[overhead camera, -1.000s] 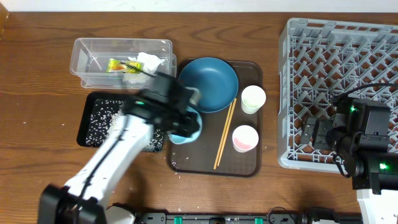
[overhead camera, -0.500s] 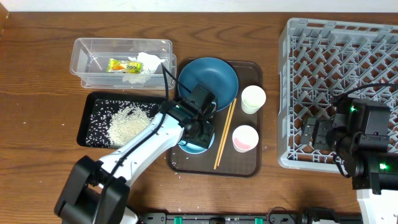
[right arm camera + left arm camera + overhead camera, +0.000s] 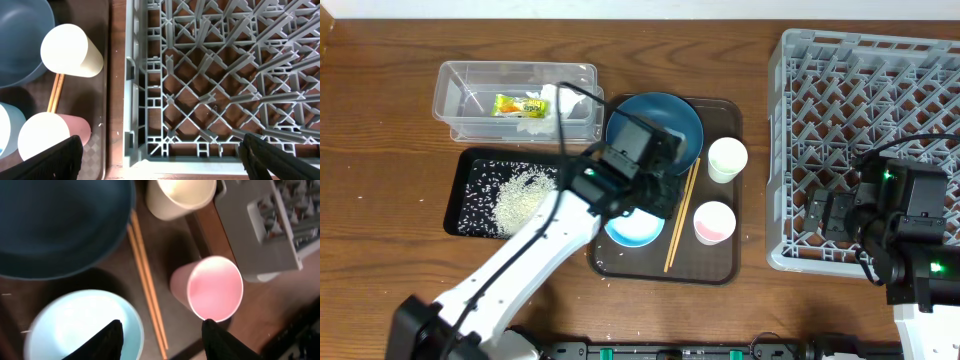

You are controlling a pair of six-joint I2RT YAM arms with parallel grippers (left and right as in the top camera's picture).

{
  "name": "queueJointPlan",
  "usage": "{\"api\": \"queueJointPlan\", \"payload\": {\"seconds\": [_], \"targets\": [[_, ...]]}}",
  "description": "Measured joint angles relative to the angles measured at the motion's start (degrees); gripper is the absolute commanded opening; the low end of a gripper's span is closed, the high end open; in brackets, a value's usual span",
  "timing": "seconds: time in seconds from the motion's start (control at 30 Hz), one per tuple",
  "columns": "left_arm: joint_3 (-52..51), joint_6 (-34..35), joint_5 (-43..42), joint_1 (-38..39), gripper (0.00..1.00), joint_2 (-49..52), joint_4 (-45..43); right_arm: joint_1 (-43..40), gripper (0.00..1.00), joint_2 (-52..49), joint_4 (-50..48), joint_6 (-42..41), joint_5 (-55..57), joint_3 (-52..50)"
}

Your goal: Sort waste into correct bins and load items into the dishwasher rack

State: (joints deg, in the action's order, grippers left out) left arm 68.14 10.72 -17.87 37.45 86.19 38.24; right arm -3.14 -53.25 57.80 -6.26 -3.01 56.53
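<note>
While left fingers hang spread, right fingers wide apart, chopsticks lie front-to-back.

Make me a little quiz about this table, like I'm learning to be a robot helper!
1. How many cups stand on the brown tray?
2. Where is the heap of rice? A) clear tub B) black tray C) blue plate
3. True or false: the chopsticks lie on the brown tray beside the bowl.
Key: 1) two 2) B 3) true
</note>
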Motion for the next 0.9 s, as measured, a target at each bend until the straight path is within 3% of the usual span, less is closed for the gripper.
{"api": "queueJointPlan", "payload": {"seconds": [0.2,0.3,0.47,0.63,0.77,0.9], "targets": [[0.0,0.0,-1.3,5.2,0.52,7.8,-0.5,0.0,0.99,0.0,0.0,0.0,0.0,0.0],[0.0,0.6,-1.7,6.7,0.06,11.9,-1.4,0.0,0.99,0.0,0.0,0.0,0.0,0.0],[0.0,0.2,-1.9,6.1,0.06,14.9,-0.9,0.0,0.99,0.0,0.0,0.0,0.0,0.0],[0.1,1.0,-3.6,0.8,0.06,10.7,1.8,0.0,0.99,0.0,0.0,0.0,0.5,0.0],[0.4,2.2,-10.5,-8.1,0.06,3.8,1.0,0.0,0.99,0.0,-0.2,0.0,2.2,0.0],[1.5,3.5,-22.6,-17.7,0.06,-0.3,-1.6,0.0,0.99,-0.2,-2.3,-0.8,2.5,0.0]]}}
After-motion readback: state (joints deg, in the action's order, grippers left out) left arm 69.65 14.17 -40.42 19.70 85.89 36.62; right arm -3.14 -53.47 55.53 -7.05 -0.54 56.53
